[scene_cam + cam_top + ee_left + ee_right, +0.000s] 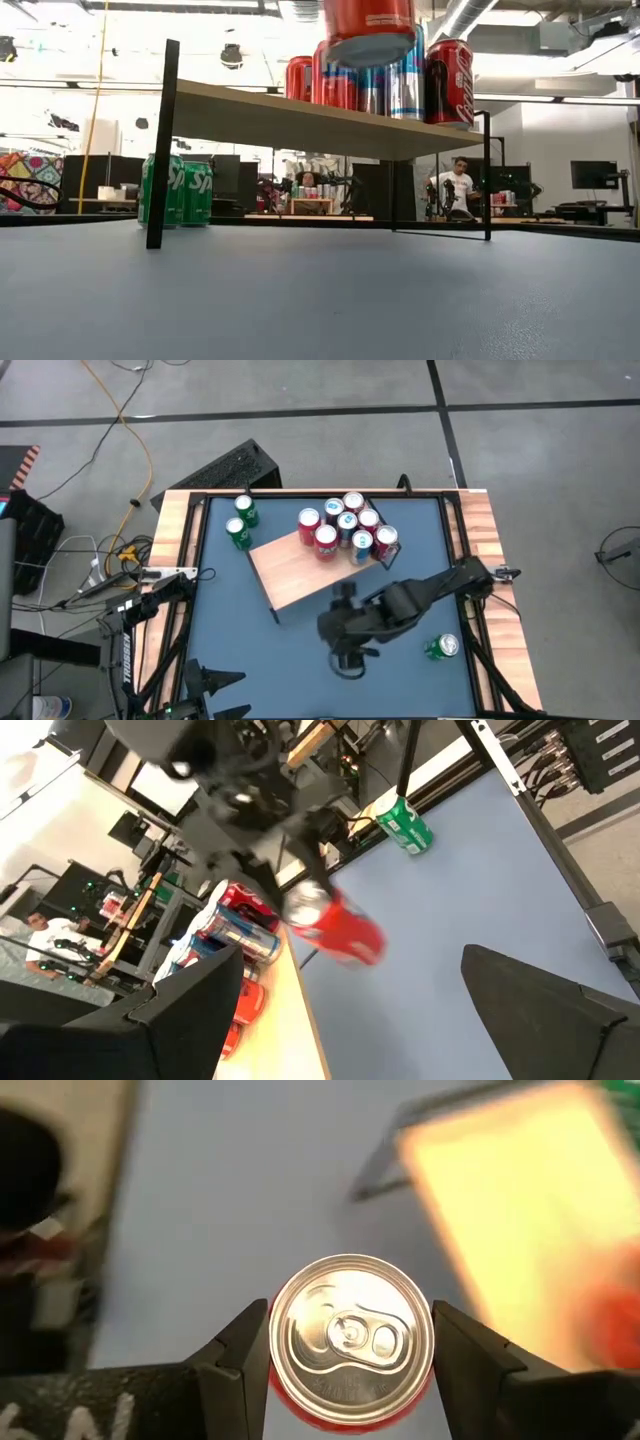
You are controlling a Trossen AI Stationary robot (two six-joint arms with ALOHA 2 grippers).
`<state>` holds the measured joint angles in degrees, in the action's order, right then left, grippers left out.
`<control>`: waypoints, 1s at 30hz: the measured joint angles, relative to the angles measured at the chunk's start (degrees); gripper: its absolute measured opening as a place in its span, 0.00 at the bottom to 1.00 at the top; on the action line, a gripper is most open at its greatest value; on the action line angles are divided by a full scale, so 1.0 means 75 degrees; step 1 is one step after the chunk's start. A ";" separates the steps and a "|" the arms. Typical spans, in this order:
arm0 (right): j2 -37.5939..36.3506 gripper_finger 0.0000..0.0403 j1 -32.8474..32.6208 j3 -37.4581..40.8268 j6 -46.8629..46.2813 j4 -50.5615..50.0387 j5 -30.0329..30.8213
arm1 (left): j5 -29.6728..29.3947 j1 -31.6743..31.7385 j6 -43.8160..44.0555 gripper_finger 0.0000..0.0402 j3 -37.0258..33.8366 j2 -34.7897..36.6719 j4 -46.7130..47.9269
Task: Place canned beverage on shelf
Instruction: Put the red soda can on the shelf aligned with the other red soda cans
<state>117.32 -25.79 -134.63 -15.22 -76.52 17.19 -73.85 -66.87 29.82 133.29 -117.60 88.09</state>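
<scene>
Overhead, the shelf [300,572] shows as a flat rectangular board of pale, fine-grained wood, lying at a slant across the middle of the frame on the smooth dark blue tabletop [230,640]. From table height its underside reads as a thin plank on slim black metal legs [162,140], square in section and matte. A tight cluster of red and blue cans [347,528] stands on its upper-right end, their silver lids round and shiny.

Just below the shelf in the high view, the right gripper [350,1365] holds a red can [350,1342] upright between its two dark fingers, which press on opposite sides of the cylinder. Its brushed aluminium lid with pull tab fills the lower centre of the right wrist view; the low view shows its glossy red body [368,30] hanging at the top of the frame, above the board's level and off the table.

Two green cans [241,522] stand on the tabletop at the shelf's upper-left end, and another green can [441,648] stands upright at lower right.

At the bottom left edge of the high view the left gripper [215,685] waits, jaws spread wide and empty.
</scene>
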 joint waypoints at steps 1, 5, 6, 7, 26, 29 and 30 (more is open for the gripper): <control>-0.0119 0.50 -0.0038 0.0003 -0.0297 -0.0153 0.0392 | 0.0000 0.0000 0.0000 0.90 0.0000 0.0000 0.0000; -0.0445 0.50 -0.0045 0.0003 -0.1135 -0.0501 0.1397 | -0.0037 0.0000 0.0000 0.90 0.0000 0.0000 0.0003; -0.0492 0.50 -0.0015 0.0003 -0.1174 -0.0565 0.1419 | -0.0048 0.0000 0.0000 0.90 0.0000 0.0000 0.0000; -0.0538 0.50 0.0013 0.0003 -0.1189 -0.0632 0.1478 | -0.0049 0.0000 0.0000 0.90 0.0000 0.0000 0.0002; -0.1932 0.50 0.0648 0.0428 0.0230 -0.0609 0.1038 | 0.0100 -0.0063 0.0219 0.90 0.0000 0.0000 0.0110; -0.2613 0.50 0.0641 0.1234 0.0208 -0.0201 0.1006 | 0.0095 -0.0128 0.0381 0.90 0.0000 0.0000 0.0205; -0.2866 0.50 0.0611 0.1605 0.0182 0.0070 0.0966 | 0.0076 -0.0144 0.0390 0.90 0.0000 0.0000 0.0210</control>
<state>95.82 -21.21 -122.59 -13.86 -76.00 24.43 -73.28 -67.95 32.75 133.29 -117.60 89.67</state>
